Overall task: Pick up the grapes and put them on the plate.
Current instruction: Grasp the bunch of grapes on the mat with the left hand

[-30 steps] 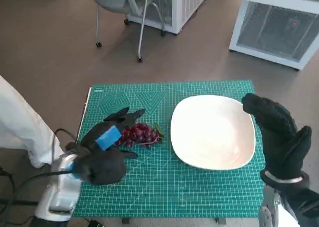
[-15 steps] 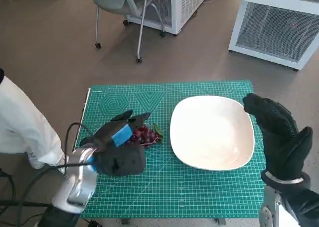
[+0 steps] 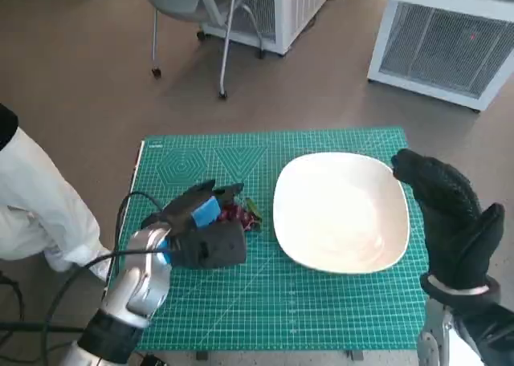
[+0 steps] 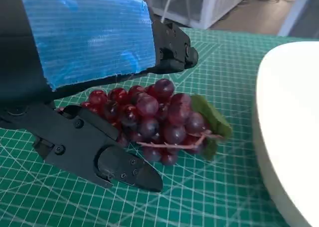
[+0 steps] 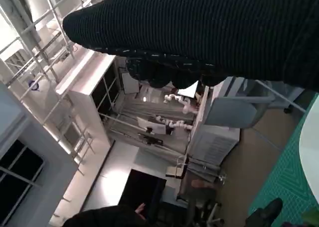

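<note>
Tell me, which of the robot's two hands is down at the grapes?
The left hand, the black one with blue tape on its back. Its fingers straddle the grapes on the green mat. The gloved right hand is raised beside the plate.

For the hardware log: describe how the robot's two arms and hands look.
The left hand is black with blue tape across its back, on a silvery-pale forearm trailed by a black cable. The right hand wears a black knitted glove with a pale band at the wrist.
</note>
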### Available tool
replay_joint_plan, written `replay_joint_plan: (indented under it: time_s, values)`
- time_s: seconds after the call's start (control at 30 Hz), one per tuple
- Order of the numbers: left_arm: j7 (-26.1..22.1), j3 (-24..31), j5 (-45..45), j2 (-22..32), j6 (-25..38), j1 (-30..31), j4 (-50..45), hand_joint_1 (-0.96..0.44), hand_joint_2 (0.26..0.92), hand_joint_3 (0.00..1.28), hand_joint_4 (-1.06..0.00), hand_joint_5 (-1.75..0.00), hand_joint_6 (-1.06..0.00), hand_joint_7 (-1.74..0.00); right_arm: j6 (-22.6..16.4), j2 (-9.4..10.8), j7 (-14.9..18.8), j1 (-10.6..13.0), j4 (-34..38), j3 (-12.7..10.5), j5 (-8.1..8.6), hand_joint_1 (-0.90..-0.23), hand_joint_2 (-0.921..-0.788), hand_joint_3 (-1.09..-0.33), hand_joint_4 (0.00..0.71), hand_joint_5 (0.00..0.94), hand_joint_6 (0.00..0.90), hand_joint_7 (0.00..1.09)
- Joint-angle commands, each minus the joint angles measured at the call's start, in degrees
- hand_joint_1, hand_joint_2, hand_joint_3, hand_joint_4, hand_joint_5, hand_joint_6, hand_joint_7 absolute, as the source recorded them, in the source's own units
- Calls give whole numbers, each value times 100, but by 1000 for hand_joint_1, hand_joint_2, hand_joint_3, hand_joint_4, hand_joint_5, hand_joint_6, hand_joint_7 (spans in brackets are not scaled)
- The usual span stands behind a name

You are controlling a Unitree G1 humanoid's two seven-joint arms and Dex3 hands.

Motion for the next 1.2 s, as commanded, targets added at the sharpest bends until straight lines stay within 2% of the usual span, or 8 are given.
replay_joint_plan:
  time_s: [0.03,0.63,0.93,1.2]
  values:
    - [137,-67,43,-33,-31,-162,201,-292,730,1,-76,-4,-278,-3,23,7,-21,131,43,-6,-19,-526,-921,-566,453,0,111,562]
    - [727,-364,71,-361,-208,-888,2003,-262,747,5,-103,-5,-293,-6,75,-3,-80,203,-82,0,-59,-526,-921,-566,452,0,108,566]
    - [803,-565,87,-499,-221,-1247,2813,-261,759,6,-112,-5,-299,-5,90,-13,-74,225,-114,1,-33,-529,-921,-565,452,0,106,567]
    - [817,-648,53,-539,-260,-1373,3106,-261,764,5,-126,-6,-299,-3,103,-23,-65,243,-136,-5,-22,-530,-921,-565,452,0,104,567]
